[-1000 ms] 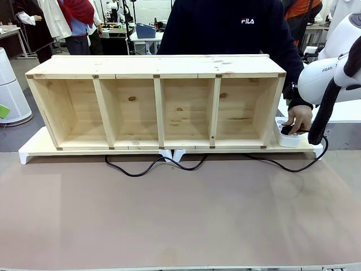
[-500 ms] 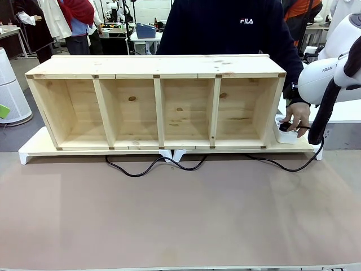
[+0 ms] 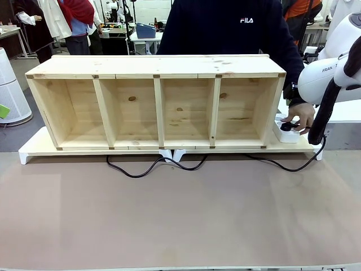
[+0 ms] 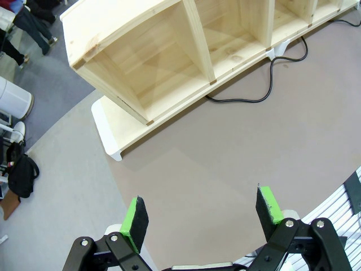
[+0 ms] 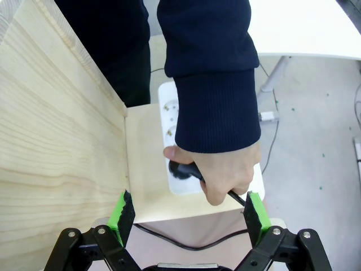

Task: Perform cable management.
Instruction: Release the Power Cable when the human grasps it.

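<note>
The cable [image 3: 134, 175] is a thin glossy black cord lying in loops on the brown mat along the front of the wooden shelf unit [image 3: 158, 68]. Its right end rises to a white power strip [image 3: 286, 135]. There a person's hand [image 3: 299, 116] grips the black plug [image 5: 181, 169]. My right gripper [image 5: 188, 217] hangs open just above that hand, with a stretch of cable [image 5: 186, 247] below the strip. My left gripper [image 4: 202, 214] is open high over the mat, well away from the cable [image 4: 242, 101] by the shelf's left end.
The shelf has several open compartments and stands on a white base [image 3: 34, 149]. My right arm [image 3: 330, 73] and its thick black hose [image 3: 324, 113] hang beside the shelf's right end. The brown mat [image 3: 180, 220] stretches wide in front. White tables and other people stand farther back.
The person's hand has shifted slightly back on the plug at the power strip, and the right stretch of cable has moved a little. Neither arm has visibly moved.
</note>
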Controlling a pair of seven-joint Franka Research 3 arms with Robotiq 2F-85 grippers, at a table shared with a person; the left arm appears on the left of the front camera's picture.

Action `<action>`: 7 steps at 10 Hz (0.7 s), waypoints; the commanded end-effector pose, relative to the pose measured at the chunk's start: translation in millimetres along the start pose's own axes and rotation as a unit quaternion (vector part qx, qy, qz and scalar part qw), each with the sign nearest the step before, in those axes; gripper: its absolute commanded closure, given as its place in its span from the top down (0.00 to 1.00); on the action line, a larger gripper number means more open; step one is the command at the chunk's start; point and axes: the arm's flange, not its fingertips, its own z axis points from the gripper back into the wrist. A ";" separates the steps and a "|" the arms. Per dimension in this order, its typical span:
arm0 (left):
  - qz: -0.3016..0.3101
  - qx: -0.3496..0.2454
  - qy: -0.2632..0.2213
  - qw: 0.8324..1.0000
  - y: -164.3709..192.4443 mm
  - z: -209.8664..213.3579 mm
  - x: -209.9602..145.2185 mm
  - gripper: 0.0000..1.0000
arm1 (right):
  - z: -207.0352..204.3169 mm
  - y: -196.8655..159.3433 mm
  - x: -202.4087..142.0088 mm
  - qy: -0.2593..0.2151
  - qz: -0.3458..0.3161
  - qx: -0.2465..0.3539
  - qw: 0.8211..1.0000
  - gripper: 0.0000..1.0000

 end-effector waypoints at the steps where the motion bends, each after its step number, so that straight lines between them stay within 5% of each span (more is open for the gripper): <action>1: 0.001 0.000 -0.001 1.000 0.6 0.5 -0.4 1.00 | -0.7 -0.1 -0.4 0.002 0.000 0.000 1.000 1.00; 7: 0.001 0.000 -0.001 1.000 0.6 0.5 -0.4 1.00 | -0.7 -0.1 -0.4 0.002 0.000 0.000 1.000 1.00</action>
